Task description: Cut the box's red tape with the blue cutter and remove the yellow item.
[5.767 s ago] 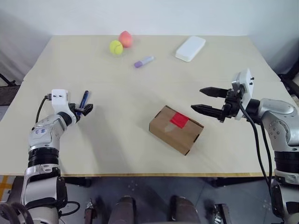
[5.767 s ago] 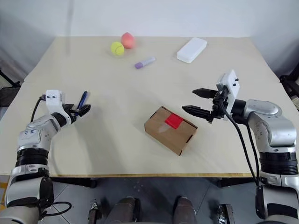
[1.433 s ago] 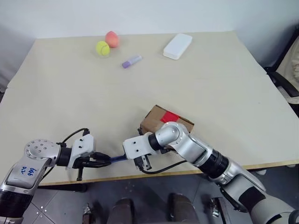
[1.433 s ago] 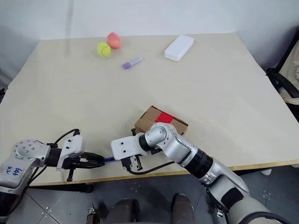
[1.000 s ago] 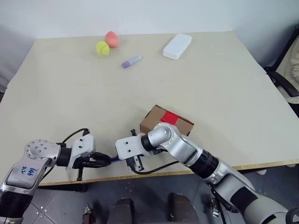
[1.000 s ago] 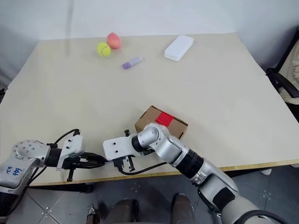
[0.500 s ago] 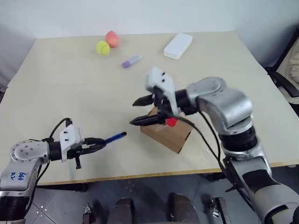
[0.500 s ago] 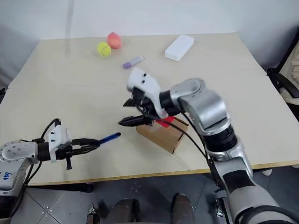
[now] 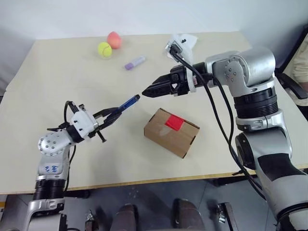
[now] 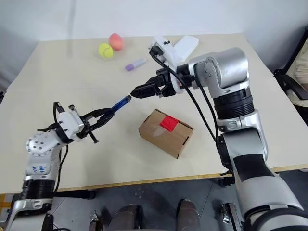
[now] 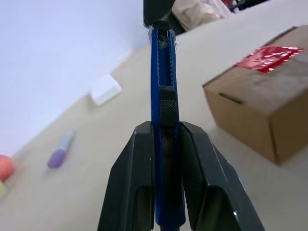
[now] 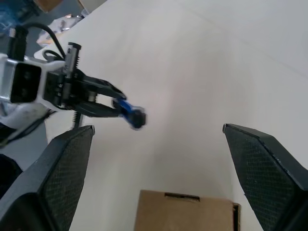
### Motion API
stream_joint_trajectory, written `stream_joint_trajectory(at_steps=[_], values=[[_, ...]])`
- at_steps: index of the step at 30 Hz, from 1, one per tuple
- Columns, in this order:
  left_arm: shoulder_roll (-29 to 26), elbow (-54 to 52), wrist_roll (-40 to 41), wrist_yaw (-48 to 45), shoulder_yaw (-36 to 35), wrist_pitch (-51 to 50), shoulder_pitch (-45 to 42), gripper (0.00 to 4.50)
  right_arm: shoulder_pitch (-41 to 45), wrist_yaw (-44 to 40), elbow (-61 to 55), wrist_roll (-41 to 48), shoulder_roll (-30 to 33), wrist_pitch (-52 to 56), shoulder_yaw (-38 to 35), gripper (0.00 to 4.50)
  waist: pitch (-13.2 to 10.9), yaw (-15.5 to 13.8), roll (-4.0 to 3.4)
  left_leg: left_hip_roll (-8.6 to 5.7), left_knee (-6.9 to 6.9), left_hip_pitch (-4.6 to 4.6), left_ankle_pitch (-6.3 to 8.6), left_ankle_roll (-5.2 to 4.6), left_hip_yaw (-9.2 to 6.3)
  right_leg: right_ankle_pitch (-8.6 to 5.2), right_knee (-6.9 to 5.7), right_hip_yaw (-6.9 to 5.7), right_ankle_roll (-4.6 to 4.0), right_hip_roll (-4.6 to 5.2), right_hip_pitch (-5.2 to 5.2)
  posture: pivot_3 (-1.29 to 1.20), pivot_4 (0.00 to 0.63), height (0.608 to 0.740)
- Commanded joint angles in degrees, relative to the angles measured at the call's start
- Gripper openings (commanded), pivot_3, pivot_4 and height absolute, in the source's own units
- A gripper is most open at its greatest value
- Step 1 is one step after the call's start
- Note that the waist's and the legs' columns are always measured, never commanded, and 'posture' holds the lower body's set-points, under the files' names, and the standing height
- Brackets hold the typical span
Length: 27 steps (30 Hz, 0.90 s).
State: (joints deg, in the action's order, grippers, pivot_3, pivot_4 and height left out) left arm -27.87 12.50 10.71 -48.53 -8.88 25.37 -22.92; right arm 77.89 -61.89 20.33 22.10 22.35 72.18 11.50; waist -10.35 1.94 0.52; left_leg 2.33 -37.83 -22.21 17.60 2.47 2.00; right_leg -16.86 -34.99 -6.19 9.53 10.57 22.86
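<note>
Around the middle of the desk's [image 9: 57,159] depth, left of centre, the left gripper [image 9: 111,117] is clamped on the blue cutter [image 9: 128,102], which sticks out past the fingertips and angles up toward the middle of the desk. The left wrist view shows both fingers pressed against the cutter's sides, its tip aimed past the box's upper edge.

The box [image 9: 171,132] sits near the front edge, right of centre, flaps shut, with the red tape [image 9: 174,122] intact across its top seam. The yellow item is presumably sealed inside; nothing of it can be seen.

Above and beyond the box, the right gripper [image 9: 148,91] hangs in the air with its fingers spread wide and empty, as the right wrist view makes plain, its tips just beside the cutter's tip.

Along the far edge lie a tennis ball [image 9: 105,49], a pink fruit [image 9: 114,39], a lilac marker [image 9: 134,63] and a white case [image 9: 192,41].

The step in hand looks like readying the cutter, before any cut. Next, the cutter must be grasped by the free gripper.
</note>
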Motion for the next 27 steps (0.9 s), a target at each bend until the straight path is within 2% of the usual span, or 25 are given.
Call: stream_joint_trajectory(at_steps=[1, 11, 16, 19, 27], values=[[1.9, 1.9, -1.8, 2.0, 2.5, 4.7, -2.6, 0.41, 2.9, -3.9, 2.0, 0.4, -0.3, -3.0, 3.8, 4.46, 0.0, 0.0, 0.0, 0.0, -0.01, 0.0, 0.0, 0.0, 0.0, 0.0, 0.0, 0.0, 0.0, 0.0, 0.0, 0.0, 0.15, 0.74], [3.2, 3.7, -0.9, 2.9, 4.6, 7.3, -4.6, 0.41, 5.3, -8.9, 10.8, -3.5, -3.0, -11.7, 10.1, 4.46, 0.0, 0.2, 0.0, 0.0, -0.03, -0.01, 0.01, -0.01, 0.0, 0.0, 0.0, -0.01, 0.0, 0.0, 0.0, 0.0, 0.15, 0.74], [3.2, 3.4, -0.5, 3.2, 4.8, 6.9, -4.5, 0.41, 6.5, -9.4, 14.4, -4.5, -4.3, -13.7, 9.8, 4.46, 0.0, 0.1, 0.0, 0.0, -0.04, -0.01, 0.0, -0.01, 0.0, 0.0, -0.01, -0.01, 0.0, 0.0, 0.0, 0.0, 0.15, 0.74], [3.3, 3.5, -0.5, 3.4, 4.9, 6.9, -4.6, 0.41, 7.0, -10.1, 15.9, -5.2, -4.7, -14.4, 9.9, 3.84, 0.0, 0.1, 0.0, 0.0, -0.04, -0.01, 0.0, -0.01, 0.0, 0.0, -0.01, -0.01, 0.0, 0.0, 0.0, 0.0, 0.15, 0.74], [3.6, 4.1, -0.4, 4.1, 5.0, 6.7, -5.2, 0.41, 7.3, -11.4, 17.4, -6.9, -5.3, -15.7, 10.1, 1.06, 0.0, 0.1, 0.0, 0.0, -0.04, -0.01, 0.01, 0.0, -0.01, 0.0, 0.0, -0.01, 0.0, 0.0, 0.0, 0.0, 0.15, 0.74]])
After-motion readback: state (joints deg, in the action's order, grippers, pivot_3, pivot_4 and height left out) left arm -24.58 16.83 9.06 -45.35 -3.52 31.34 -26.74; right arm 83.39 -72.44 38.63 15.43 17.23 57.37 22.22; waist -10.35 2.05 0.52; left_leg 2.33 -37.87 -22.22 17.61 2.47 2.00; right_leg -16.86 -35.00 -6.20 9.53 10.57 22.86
